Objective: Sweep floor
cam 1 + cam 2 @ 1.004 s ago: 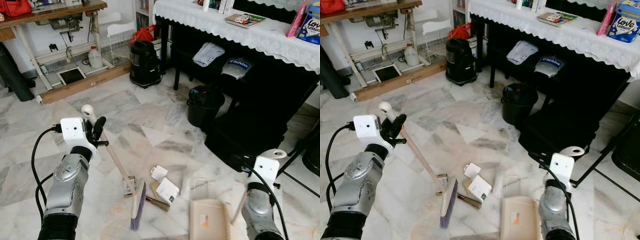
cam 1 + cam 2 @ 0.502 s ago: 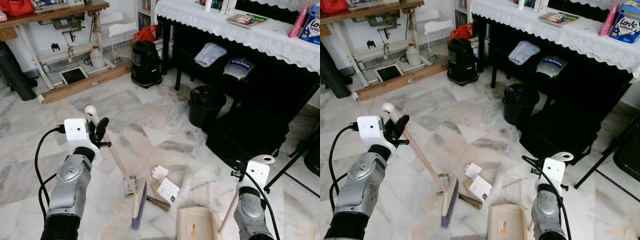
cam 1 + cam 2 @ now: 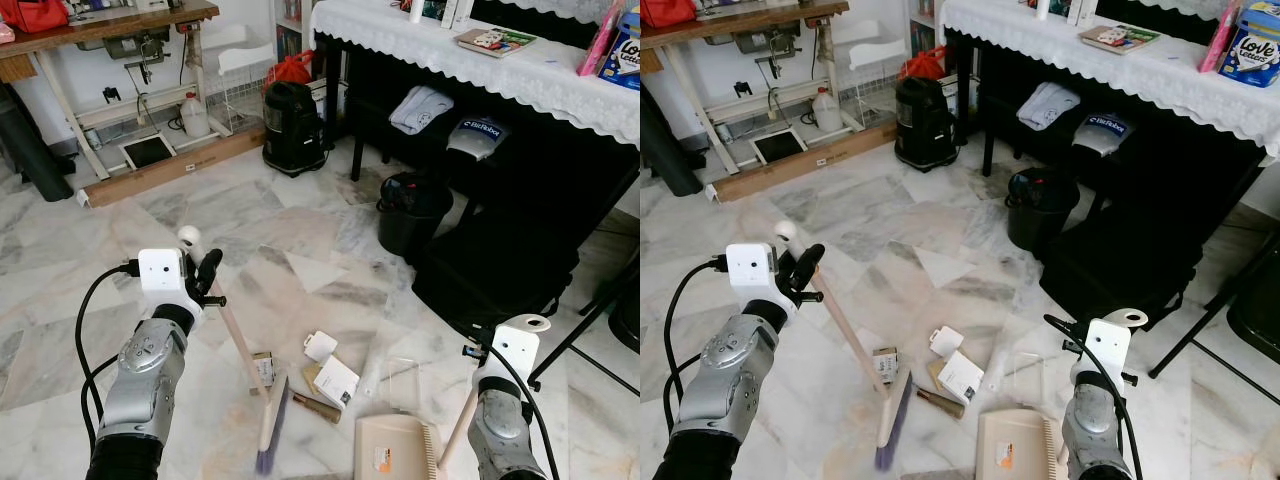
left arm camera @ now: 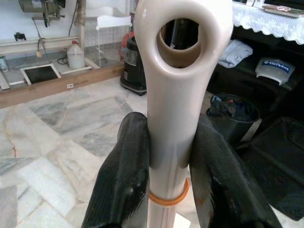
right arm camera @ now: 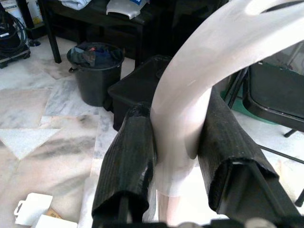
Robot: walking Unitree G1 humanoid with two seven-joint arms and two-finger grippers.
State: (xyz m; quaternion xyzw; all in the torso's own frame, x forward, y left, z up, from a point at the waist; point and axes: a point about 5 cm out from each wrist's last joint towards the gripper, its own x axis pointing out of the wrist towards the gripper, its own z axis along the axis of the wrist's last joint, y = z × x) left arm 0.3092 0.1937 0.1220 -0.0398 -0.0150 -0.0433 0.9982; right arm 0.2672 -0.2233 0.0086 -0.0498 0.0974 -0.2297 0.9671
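My left gripper [image 3: 204, 276] is shut on the top of a beige broom handle [image 4: 176, 118]. The broom [image 3: 238, 345] slants down to its purple-bristled head [image 3: 267, 428] on the marble floor. Litter lies around the head: a small box [image 3: 263, 367] just behind it and, to the right, a white tag [image 3: 318, 345], a white card [image 3: 336, 381], a brown stick [image 3: 316, 408] and a clear plastic wrapper [image 3: 388, 370]. My right gripper [image 5: 176, 156] is shut on the pale dustpan handle [image 3: 458, 428]. The beige dustpan [image 3: 393, 451] rests on the floor right of the litter.
A black bin [image 3: 412, 210] and a black case [image 3: 500, 272] stand ahead on the right, under a lace-covered table [image 3: 500, 70]. A black vacuum [image 3: 290, 125] sits further back. A wooden workbench [image 3: 110, 20] is at the far left. A chair leg [image 3: 590, 310] crosses the right edge.
The left gripper has drawn back toward me, and the broom head has slid a little nearer. The dustpan has moved left toward the litter.
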